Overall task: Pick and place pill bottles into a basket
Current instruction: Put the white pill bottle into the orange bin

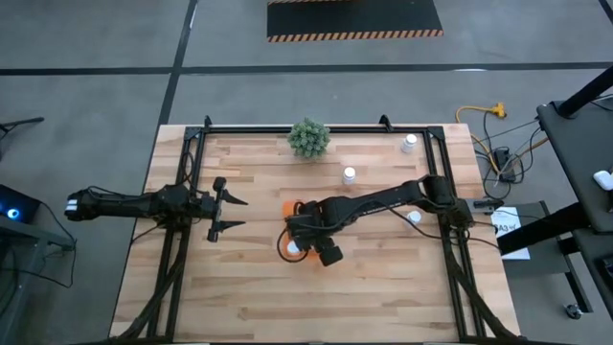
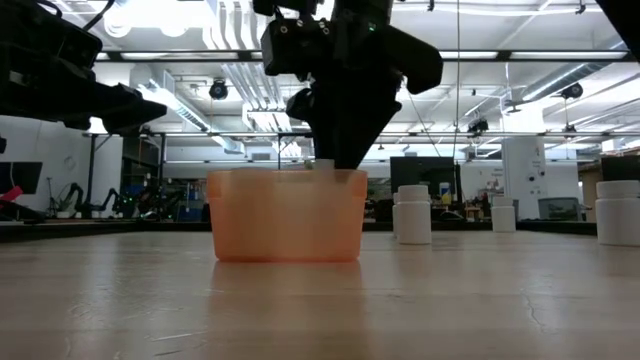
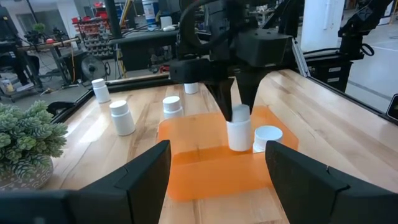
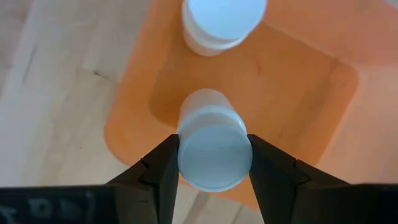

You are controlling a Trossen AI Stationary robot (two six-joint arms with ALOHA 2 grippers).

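Observation:
The orange basket [image 1: 308, 257] stands at the table's middle and also shows in the left wrist view [image 3: 205, 165] and the low view [image 2: 287, 215]. My right gripper [image 1: 302, 230] hangs over it, shut on a white pill bottle [image 4: 214, 155], which is upright inside the basket's walls. A second bottle [image 4: 221, 25] stands in the basket beside it. Four more bottles [image 1: 409, 144] [image 1: 350, 174] [image 1: 414, 217] stand on the table. My left gripper [image 1: 238, 213] is open and empty, to the left of the basket and facing it. My right gripper pinches the bottle's round cap [image 4: 214, 163] between its two fingers, one on each side. The fingers [image 3: 239, 93] come from above, pointing down. The bottle hangs upright, its lower part behind the basket's wall [image 3: 238, 142]. I cannot tell whether it touches the basket's floor.
A small green bushy plant [image 1: 308, 138] stands at the far edge. Loose bottles [image 3: 122, 117] [image 3: 172, 106] stand on the far-right part of the table. Dark frame rails [image 1: 187, 182] run along the table's left, right and far sides. Bare wood lies toward the near edge.

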